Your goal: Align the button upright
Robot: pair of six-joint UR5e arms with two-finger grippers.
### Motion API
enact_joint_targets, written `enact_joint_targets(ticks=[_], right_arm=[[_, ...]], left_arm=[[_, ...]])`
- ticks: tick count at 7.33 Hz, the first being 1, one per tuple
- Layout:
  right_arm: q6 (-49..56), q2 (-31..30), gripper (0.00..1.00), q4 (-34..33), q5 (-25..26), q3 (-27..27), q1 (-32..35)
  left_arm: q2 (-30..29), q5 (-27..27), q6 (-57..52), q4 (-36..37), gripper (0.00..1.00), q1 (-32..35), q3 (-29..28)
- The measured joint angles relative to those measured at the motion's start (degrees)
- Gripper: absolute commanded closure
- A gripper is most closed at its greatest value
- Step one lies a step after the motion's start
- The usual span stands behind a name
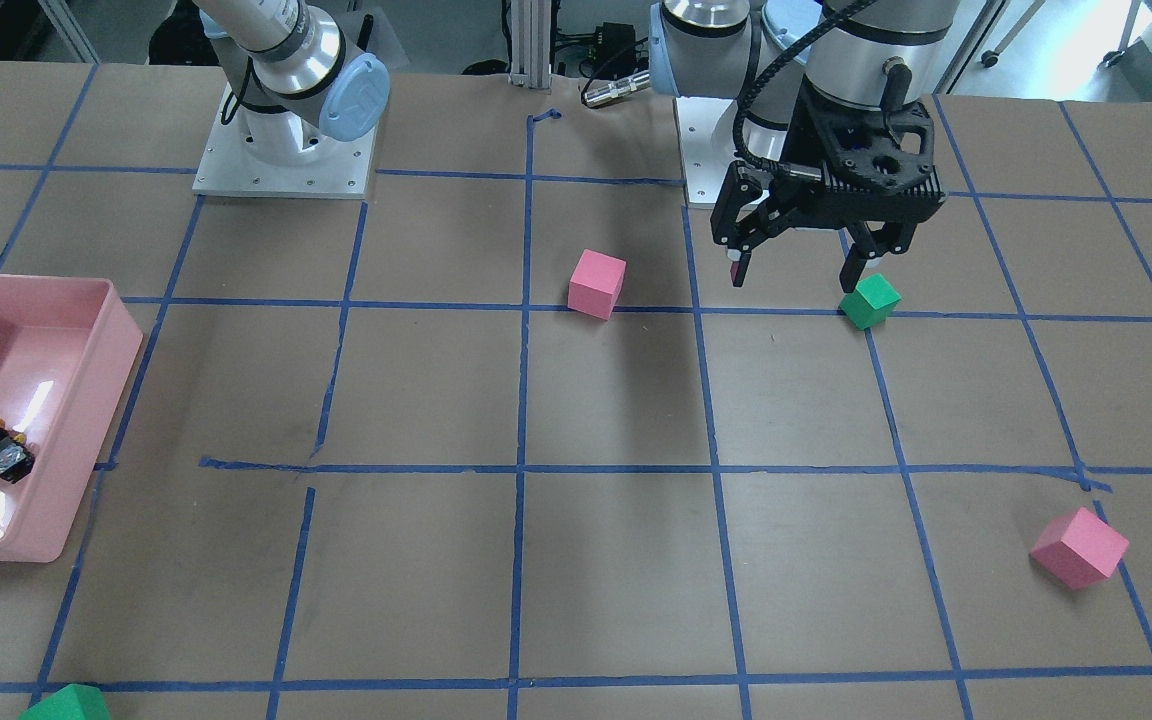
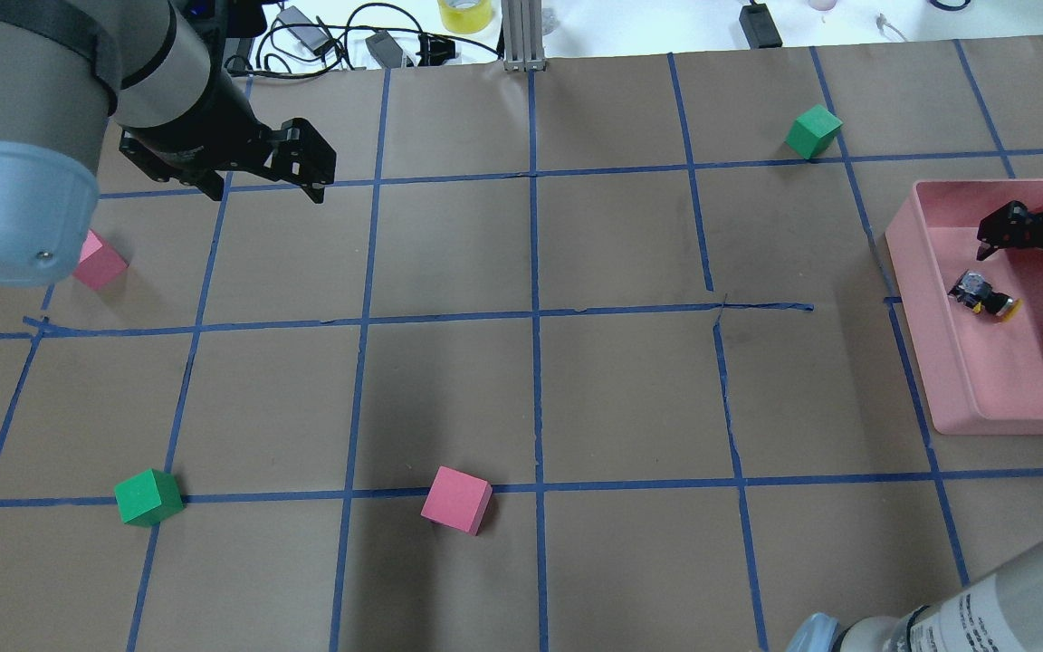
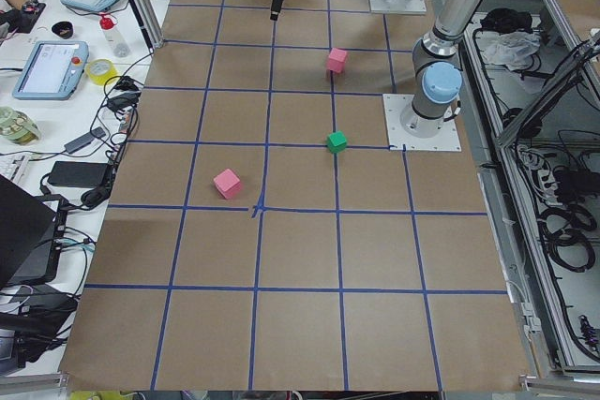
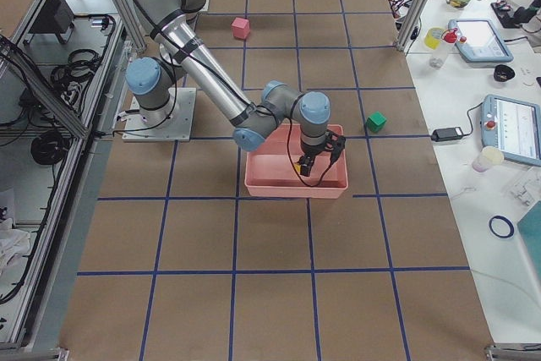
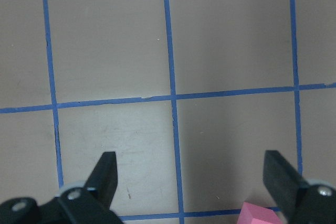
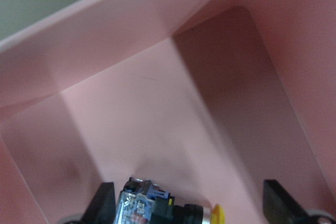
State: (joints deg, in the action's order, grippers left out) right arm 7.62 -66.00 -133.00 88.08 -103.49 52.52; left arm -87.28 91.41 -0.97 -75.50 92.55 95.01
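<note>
Where the right arm reaches out over the pink tray (image 2: pixel 915 272) at its end of the table (image 2: pixel 612 398), the button (image 2: pixel 983 297) lies on its side on the tray floor, not upright. Its silvery base points one way and its yellow cap the other. The right tool (image 2: pixel 1033 270) hangs over the tray floor with its fingers spread wide. From its wrist camera the button (image 6: pixel 163 211) sits low in the gap between the two fingers, closer to the one on that view's left. Nothing is gripped; whether a finger touches the button I cannot tell. The button lies nearer the tray wall that faces the middle of the table, away from the corners.

Across the table, the left tool (image 1: pixel 794 272) hovers above the brown paper, also opened wide and carrying nothing. Its wrist camera looks straight down on blue tape lines (image 5: pixel 170 98), with the corner of a pink cube (image 5: pixel 260 214) at the bottom edge, just inside one finger.

A second pink cube (image 2: pixel 456 500) sits by a tape line on the far side of the table. A green cube (image 2: pixel 148 497) sits along the same line as the first pink cube, further toward the left arm. A second green cube (image 2: pixel 814 131) sits on the far side, not far from the tray.
</note>
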Motion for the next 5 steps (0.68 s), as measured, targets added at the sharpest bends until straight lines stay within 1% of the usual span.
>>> enact_joint_targets(ticks=[2, 5], right_arm=[[-8.06, 0.00, 0.00, -0.06, 0.59, 0.10, -0.03], [-21.02, 0.04, 0.00, 0.00, 3.00, 0.11, -0.03]], left_arm=[[0.00, -0.01, 0.00, 0.00, 0.00, 0.00, 0.00], [0.00, 0.01, 0.00, 0.00, 0.00, 0.00, 0.00]])
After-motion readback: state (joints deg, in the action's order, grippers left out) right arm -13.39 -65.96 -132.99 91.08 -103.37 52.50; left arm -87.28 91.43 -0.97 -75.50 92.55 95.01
